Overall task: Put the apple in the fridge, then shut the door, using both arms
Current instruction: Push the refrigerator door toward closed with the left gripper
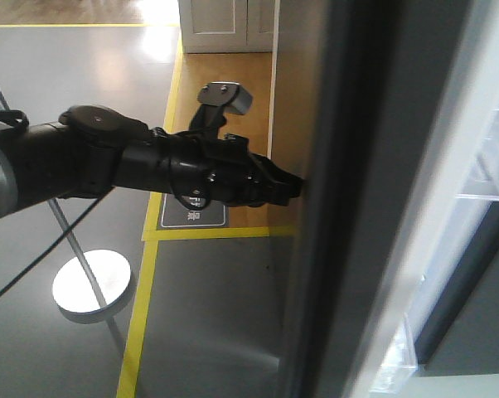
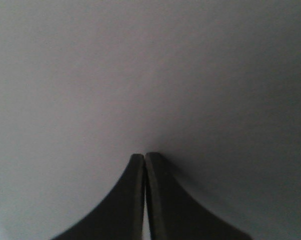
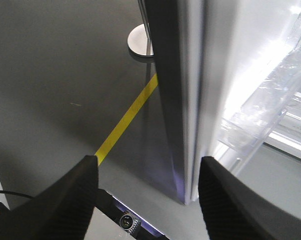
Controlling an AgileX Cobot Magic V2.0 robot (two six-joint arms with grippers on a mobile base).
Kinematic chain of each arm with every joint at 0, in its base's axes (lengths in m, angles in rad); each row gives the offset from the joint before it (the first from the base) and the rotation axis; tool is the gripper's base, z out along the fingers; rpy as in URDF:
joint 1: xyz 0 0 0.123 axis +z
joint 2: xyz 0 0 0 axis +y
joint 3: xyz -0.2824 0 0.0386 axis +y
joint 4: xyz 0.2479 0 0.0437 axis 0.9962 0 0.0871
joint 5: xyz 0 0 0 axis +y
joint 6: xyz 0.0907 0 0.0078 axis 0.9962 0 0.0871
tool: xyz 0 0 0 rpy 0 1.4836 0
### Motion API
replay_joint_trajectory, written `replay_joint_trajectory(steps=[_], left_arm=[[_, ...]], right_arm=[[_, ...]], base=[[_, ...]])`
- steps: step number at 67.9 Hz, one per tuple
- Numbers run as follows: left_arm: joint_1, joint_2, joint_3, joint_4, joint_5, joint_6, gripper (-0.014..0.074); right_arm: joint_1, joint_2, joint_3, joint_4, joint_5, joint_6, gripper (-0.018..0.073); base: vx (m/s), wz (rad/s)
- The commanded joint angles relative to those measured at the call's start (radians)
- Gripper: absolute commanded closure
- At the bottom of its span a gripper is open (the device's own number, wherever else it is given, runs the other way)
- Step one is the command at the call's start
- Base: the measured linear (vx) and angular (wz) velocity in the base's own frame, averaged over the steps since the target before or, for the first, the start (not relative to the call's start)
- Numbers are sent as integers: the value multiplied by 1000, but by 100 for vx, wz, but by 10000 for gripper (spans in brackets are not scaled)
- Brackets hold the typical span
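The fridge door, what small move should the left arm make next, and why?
Probably push the door a bit further shut with the left gripper. Its jaws are closed, tips against the dark outer face, while the clear bins on the white inner side show, so the door looks ajar. The right gripper is open and holds nothing.

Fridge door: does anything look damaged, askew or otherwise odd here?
Nothing stands out. The door is ajar and seen edge-on, the shut left gripper meets its dark outer face, and the clear shelf bins inside it look intact and in place.
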State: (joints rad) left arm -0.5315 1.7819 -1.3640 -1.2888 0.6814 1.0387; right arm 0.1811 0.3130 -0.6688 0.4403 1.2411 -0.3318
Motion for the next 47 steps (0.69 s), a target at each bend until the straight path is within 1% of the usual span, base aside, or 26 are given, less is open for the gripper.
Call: replay_joint_trajectory(steps=[1, 21, 38, 47], left_arm=[[-33, -46, -31, -101, 10, 56, 603], [-35, -46, -31, -99, 37, 55, 603], [-28, -71, -31, -64, 53, 51, 603], [-29, -90, -32, -113, 32, 52, 603]], right_arm=[[-2, 12, -23, 19, -48, -11, 137], [-2, 12, -23, 20, -48, -11, 137], [-2, 12, -23, 20, -48, -11, 137], [-2, 12, -23, 20, -48, -11, 137]], base=[[0, 0], [0, 0], [0, 0], [0, 0]])
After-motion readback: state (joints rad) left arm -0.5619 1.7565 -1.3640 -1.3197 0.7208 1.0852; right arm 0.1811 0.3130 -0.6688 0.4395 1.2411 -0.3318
